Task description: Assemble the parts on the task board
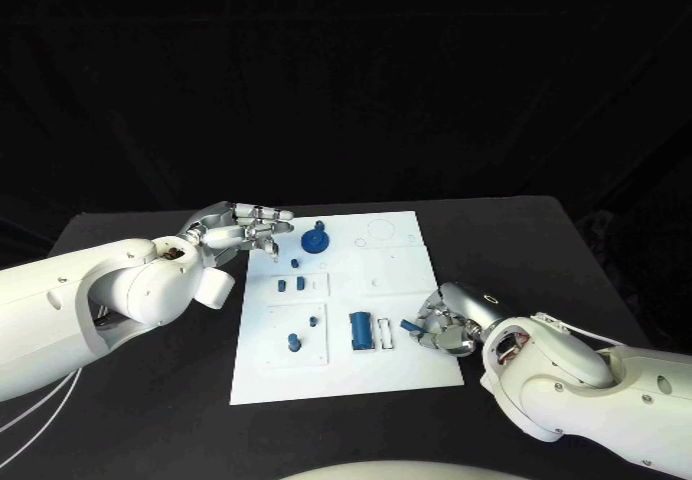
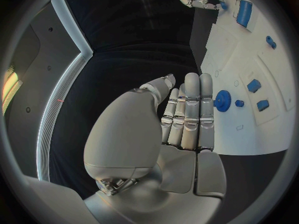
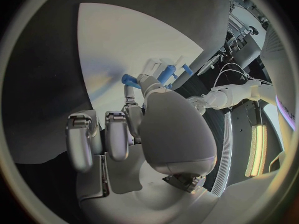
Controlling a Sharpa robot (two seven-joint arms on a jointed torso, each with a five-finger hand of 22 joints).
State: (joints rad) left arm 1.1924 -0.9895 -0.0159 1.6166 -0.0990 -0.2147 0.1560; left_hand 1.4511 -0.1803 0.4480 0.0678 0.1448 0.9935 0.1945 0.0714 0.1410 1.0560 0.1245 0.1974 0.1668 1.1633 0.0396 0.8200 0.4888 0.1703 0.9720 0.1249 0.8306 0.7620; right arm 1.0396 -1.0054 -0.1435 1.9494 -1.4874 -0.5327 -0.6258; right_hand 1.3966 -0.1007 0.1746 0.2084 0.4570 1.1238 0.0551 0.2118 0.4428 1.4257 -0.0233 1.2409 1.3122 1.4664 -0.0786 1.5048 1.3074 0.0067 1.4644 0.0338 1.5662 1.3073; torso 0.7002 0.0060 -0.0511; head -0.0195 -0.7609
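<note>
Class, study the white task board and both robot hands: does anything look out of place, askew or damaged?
Nothing looks damaged. The task board lies flat, blue parts in its recesses. One thing off the board: the right hand pinches a small blue part at the board's right edge. The left hand is empty beside the blue gear.

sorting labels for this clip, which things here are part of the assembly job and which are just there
Job: task board; blue gear; blue block; small blue part pinched by right hand; left hand, holding nothing.
Just there: black table.
</note>
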